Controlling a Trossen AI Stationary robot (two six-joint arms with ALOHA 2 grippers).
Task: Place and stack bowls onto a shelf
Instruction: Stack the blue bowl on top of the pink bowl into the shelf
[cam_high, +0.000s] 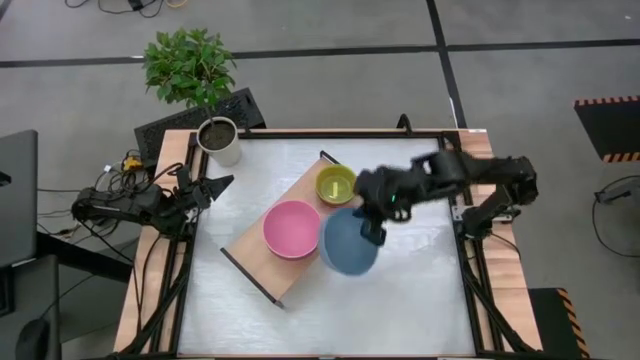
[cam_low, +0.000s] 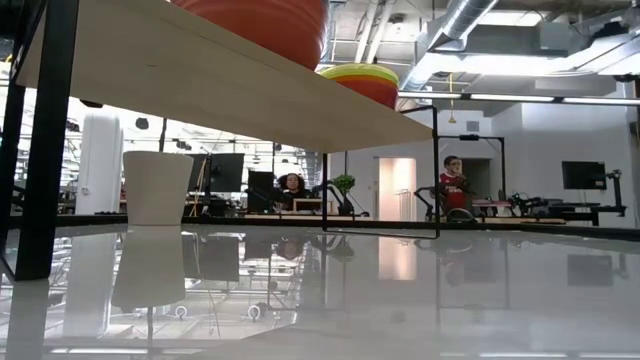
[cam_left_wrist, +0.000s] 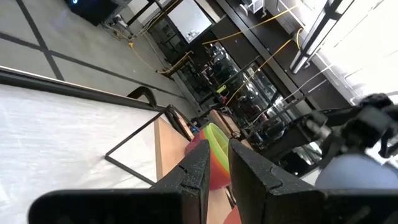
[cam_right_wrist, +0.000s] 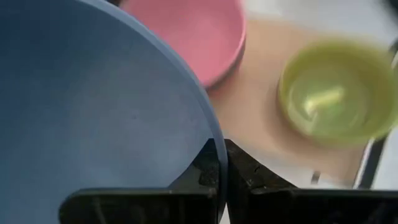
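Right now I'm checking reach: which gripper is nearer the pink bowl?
Right. The right gripper is shut on the blue bowl's rim, just beside the pink bowl on the shelf. The left gripper waits at the table's left edge, farther off.

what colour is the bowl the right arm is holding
Blue, clearest in the right wrist view, pinched at its rim by the right pincer.

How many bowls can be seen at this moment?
3 from above: a pink bowl and a yellow-green bowl on the shelf, and a blue bowl pinched at its rim by the right gripper. Stacked bowls underneath may be hidden; the low view shows red beneath the yellow-green.
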